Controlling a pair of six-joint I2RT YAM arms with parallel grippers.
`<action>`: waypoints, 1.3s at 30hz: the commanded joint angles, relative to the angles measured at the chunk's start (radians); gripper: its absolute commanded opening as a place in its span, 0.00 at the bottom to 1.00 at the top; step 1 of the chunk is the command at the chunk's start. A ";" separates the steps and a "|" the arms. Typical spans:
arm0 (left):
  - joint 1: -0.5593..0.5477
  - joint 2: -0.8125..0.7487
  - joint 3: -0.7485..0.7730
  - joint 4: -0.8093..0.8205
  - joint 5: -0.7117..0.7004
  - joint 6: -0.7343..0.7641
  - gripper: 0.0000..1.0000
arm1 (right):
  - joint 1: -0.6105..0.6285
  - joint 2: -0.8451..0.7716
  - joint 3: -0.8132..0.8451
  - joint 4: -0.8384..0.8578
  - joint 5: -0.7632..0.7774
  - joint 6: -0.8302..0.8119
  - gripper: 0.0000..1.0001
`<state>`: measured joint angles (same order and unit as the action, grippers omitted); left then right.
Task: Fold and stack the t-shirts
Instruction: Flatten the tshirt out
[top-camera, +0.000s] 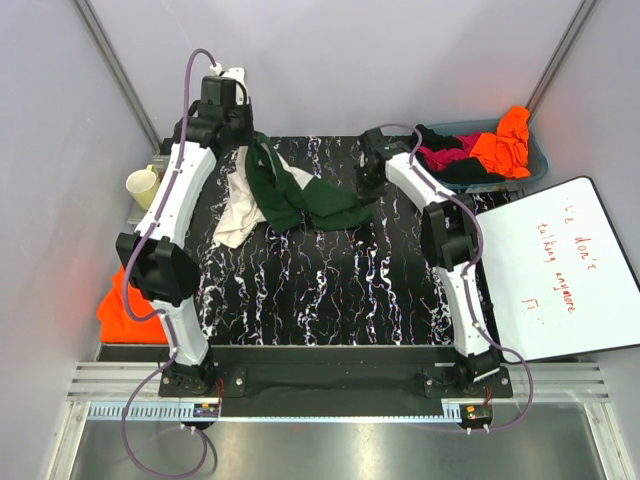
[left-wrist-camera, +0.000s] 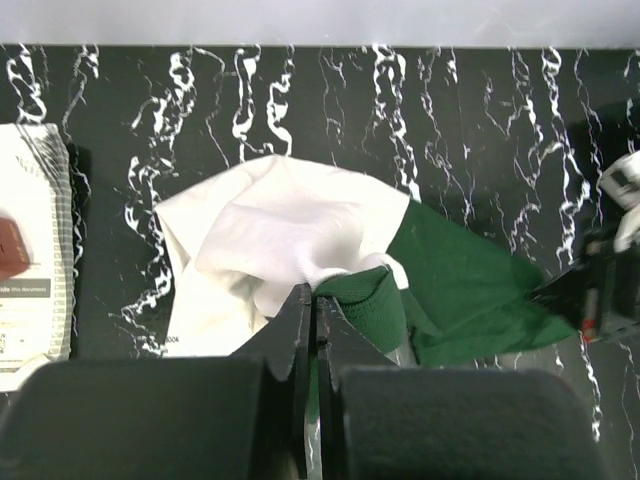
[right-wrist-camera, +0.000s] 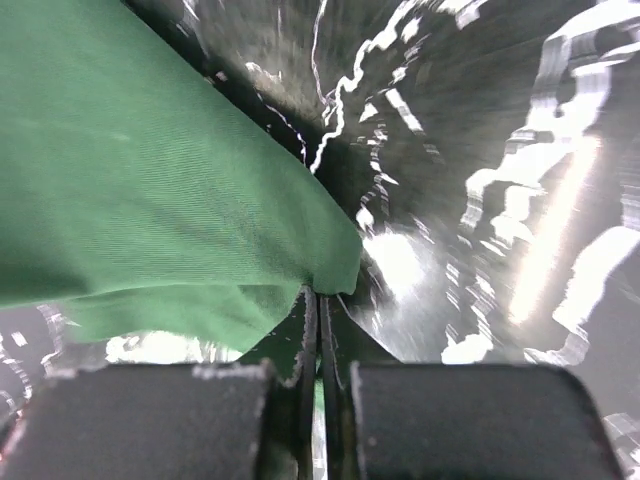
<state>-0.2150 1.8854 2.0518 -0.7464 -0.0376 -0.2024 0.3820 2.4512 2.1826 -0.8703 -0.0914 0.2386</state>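
Note:
The cream t-shirt with dark green sleeves (top-camera: 290, 195) lies bunched at the back middle of the black marbled table (top-camera: 320, 290). My left gripper (top-camera: 243, 135) is shut on its green collar edge (left-wrist-camera: 365, 300) and lifts it at the back left; the cream body (left-wrist-camera: 270, 235) hangs below. My right gripper (top-camera: 372, 160) is shut on a green sleeve corner (right-wrist-camera: 200, 200) low over the table at the back right. More t-shirts, orange (top-camera: 505, 140), magenta (top-camera: 440, 155) and black, fill a bin (top-camera: 535, 160) at the back right. An orange shirt (top-camera: 125, 310) lies left of the table.
A white board with red writing (top-camera: 560, 265) lies at the right of the table. A cream cup (top-camera: 142, 185) stands at the left edge by a printed paper (left-wrist-camera: 30, 260). Grey walls close in the cell.

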 joint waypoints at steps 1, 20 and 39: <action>-0.012 -0.103 -0.024 0.051 0.062 0.012 0.00 | 0.006 -0.260 0.104 -0.004 0.143 -0.042 0.00; -0.483 -0.205 0.222 -0.013 0.128 -0.041 0.00 | 0.003 -0.896 0.114 0.063 0.550 -0.288 0.00; -0.252 -0.769 -0.616 -0.381 -0.449 -0.534 0.99 | 0.155 -0.181 0.454 0.063 -0.065 -0.130 0.01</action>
<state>-0.5484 1.1435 1.4303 -0.9649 -0.3584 -0.5743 0.4469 2.1460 2.5557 -0.7902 0.0292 0.0605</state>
